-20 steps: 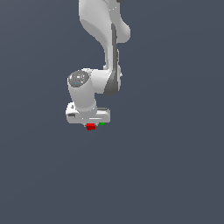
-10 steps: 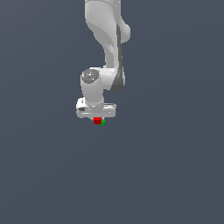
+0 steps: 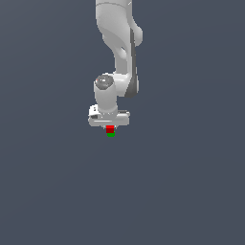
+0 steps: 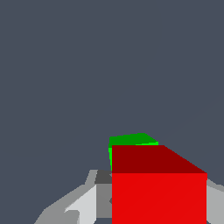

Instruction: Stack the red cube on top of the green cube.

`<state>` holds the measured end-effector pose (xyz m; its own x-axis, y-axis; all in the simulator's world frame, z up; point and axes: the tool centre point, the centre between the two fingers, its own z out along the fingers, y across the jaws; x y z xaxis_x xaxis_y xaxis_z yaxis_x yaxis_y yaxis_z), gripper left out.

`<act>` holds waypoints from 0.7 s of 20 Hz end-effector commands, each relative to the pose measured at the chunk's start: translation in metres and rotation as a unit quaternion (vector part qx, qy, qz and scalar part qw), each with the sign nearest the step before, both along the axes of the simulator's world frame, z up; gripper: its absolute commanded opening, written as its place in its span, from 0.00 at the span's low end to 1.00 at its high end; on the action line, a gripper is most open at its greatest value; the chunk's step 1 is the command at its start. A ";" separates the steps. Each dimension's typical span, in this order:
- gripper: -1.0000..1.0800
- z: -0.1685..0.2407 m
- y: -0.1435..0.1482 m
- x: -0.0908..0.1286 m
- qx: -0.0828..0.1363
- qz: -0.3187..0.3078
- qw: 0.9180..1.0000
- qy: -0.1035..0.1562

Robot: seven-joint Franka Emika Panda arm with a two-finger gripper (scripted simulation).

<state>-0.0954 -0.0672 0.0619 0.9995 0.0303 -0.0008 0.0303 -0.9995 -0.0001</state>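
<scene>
Red cube (image 3: 110, 129) sits clamped in the claw (image 3: 109, 128), right between the fingers, directly under the palm. In the wrist view the red cube (image 4: 159, 188) fills the space between the fingers (image 4: 83, 203); claw closed on it. Green cube (image 3: 111, 135) is straight below the claw, just under the red one; can't tell whether they touch yet (exterior view too small). In the wrist view the green cube (image 4: 131, 142) peeks out just beyond the red cube's far edge, so the two aren't perfectly lined up from that angle, or it's perspective.

Step in hand looks like placing. To do it well: square the red cube over the green one, come straight down slowly until it rests flat, no sideways push. Then part the fingers gently and lift straight up so nothing gets dragged off. Grey worktop (image 3: 182, 191) all round.
</scene>
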 end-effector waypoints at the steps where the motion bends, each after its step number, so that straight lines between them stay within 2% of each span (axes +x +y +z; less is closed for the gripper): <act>1: 0.00 -0.001 0.001 -0.001 0.000 0.000 1.000 -0.001; 5: 0.00 0.000 0.000 0.000 0.000 0.000 1.000 -0.001; 6: 0.96 0.000 0.000 0.000 0.000 0.000 1.000 -0.001; 14: 0.96 0.000 0.000 0.000 0.000 0.000 1.000 -0.001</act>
<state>-0.0954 -0.0667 0.0615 0.9996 0.0299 0.0003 0.0299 -0.9996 0.0001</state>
